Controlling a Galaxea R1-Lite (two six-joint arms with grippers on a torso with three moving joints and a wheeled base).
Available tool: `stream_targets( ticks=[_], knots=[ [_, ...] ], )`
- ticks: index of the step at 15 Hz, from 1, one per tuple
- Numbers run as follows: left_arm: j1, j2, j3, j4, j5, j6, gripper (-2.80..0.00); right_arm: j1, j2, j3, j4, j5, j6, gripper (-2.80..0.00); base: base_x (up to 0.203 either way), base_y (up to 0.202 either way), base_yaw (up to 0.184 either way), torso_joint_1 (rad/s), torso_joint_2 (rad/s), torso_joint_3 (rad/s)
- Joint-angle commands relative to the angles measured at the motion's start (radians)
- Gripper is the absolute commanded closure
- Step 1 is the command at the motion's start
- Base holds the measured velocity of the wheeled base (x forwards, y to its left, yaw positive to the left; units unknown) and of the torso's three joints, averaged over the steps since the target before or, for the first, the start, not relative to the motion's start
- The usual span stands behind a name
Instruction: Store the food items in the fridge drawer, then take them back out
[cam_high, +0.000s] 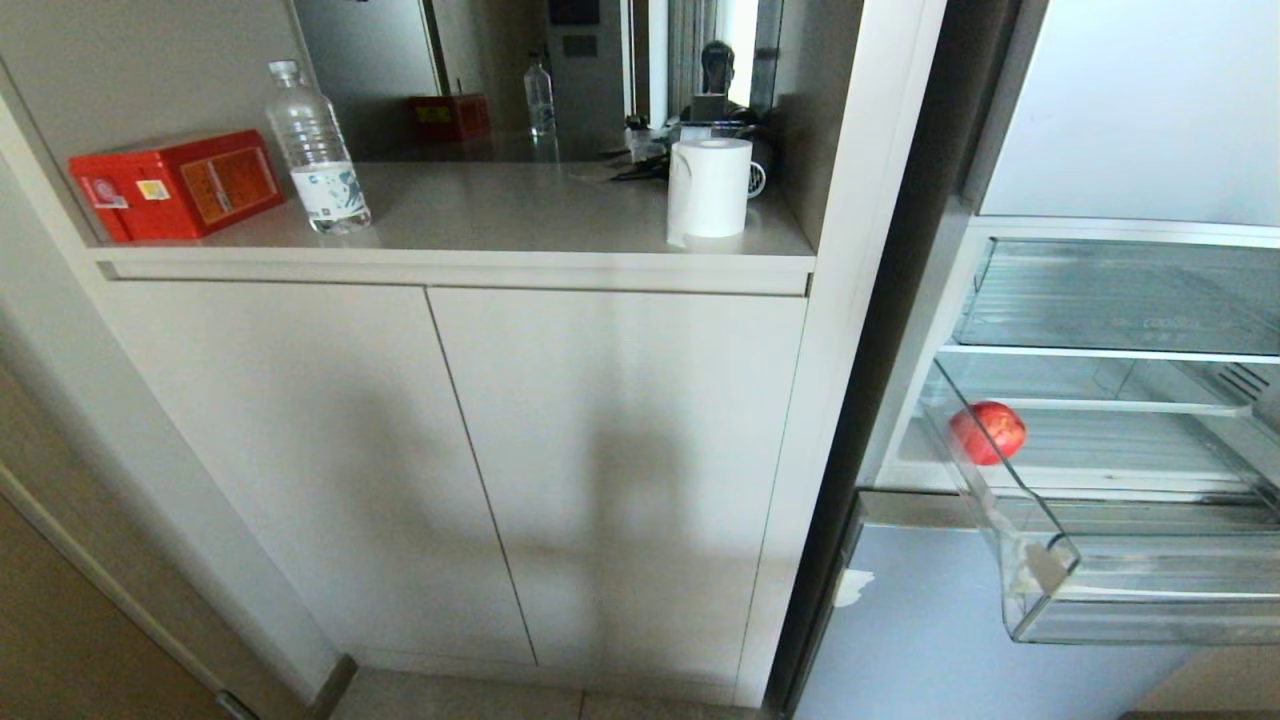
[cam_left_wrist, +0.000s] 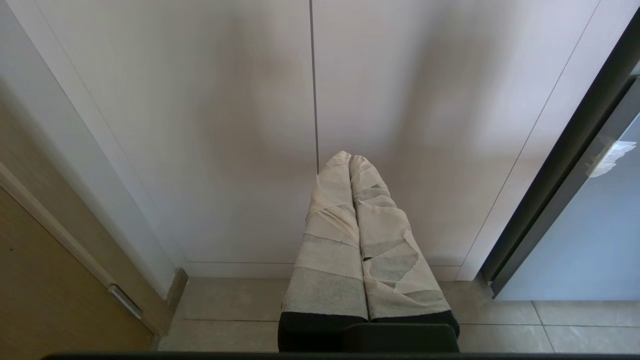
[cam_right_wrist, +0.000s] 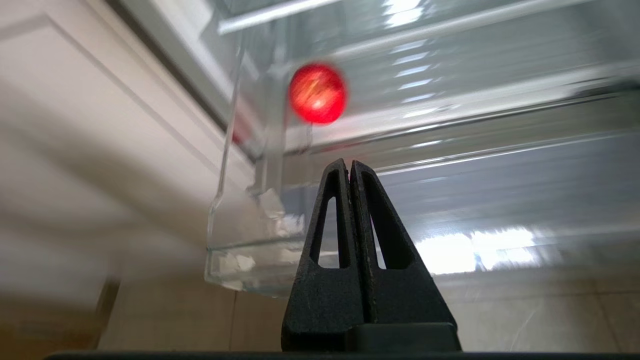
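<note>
- The fridge drawer (cam_high: 1040, 575) is pulled out of the open fridge.
- A red apple (cam_high: 987, 432) is seen inside the fridge drawer, by its left wall.
- The right hand (cam_right_wrist: 348, 167) is held low in front of the fridge drawer, pressed together, with nothing in it.
- The left hand (cam_left_wrist: 349, 161) is pressed together, well apart from the fridge drawer, facing the cupboard doors (cam_left_wrist: 250, 125).

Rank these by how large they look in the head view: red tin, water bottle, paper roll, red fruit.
1. red tin
2. water bottle and paper roll: look alike, not ranked
3. red fruit, smallest, lying in the open fridge drawer
</note>
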Motion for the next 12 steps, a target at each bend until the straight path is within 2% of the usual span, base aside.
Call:
stream_targets(
  ticks=[1, 3, 6, 11, 12],
  knots=[
    [0.000, 0.002, 0.000, 0.000, 0.000, 0.001, 0.00, 0.174, 0.170, -0.055, 0.000, -0.146, 0.001, 0.00, 0.000, 0.000, 0.000, 0.000, 0.00, 0.000],
    [0.000, 0.002, 0.000, 0.000, 0.000, 0.001, 0.00, 0.299, 0.283, -0.110, -0.002, -0.250, 0.004, 0.00, 0.000, 0.000, 0.000, 0.000, 0.00, 0.000],
    [0.000, 0.002, 0.000, 0.000, 0.000, 0.001, 0.00, 0.410, 0.429, -0.202, -0.005, -0.334, 0.010, 0.00, 0.000, 0.000, 0.000, 0.000, 0.00, 0.000],
    [0.000, 0.002, 0.000, 0.000, 0.000, 0.001, 0.00, 0.449, 0.579, -0.319, -0.076, -0.373, 0.032, 0.00, 0.000, 0.000, 0.000, 0.000, 0.00, 0.000],
    [0.000, 0.002, 0.000, 0.000, 0.000, 0.001, 0.00, 0.464, 0.595, -0.330, -0.077, -0.375, 0.032, -2.80, 0.000, 0.000, 0.000, 0.000, 0.00, 0.000]
  ],
)
